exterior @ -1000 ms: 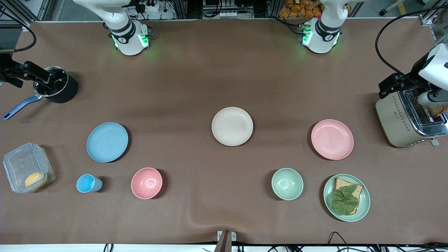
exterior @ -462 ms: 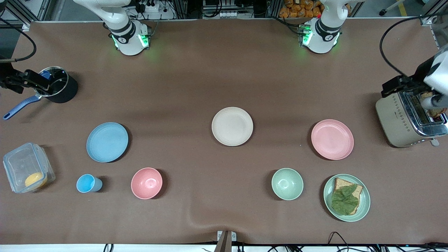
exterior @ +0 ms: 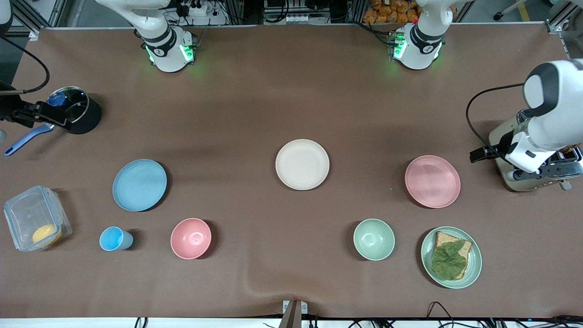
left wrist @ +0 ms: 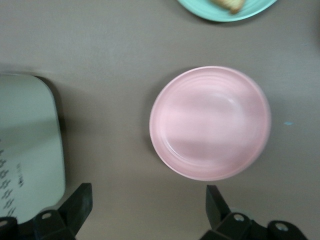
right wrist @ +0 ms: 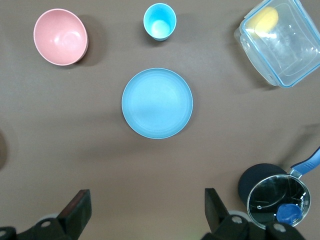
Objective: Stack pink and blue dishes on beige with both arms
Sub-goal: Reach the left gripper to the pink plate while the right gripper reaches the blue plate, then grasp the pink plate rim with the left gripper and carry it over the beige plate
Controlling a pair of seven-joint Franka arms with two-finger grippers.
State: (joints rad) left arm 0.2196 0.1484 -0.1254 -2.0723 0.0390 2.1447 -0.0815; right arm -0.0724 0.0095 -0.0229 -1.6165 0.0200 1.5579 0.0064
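Three matching matte plates, unstacked, each flat and upright on the brown table.
Beige plate (exterior: 302, 164): round, cream, low rim, empty, mid-table; the landmark. Pink plate (exterior: 432, 181): pale pink, faint concentric rings, empty, well apart from the beige plate toward the left arm's end and slightly nearer the front camera. Blue plate (exterior: 139, 185): pale blue, same size, empty, well apart from the beige plate toward the right arm's end, also slightly nearer the camera. No plate touches another.
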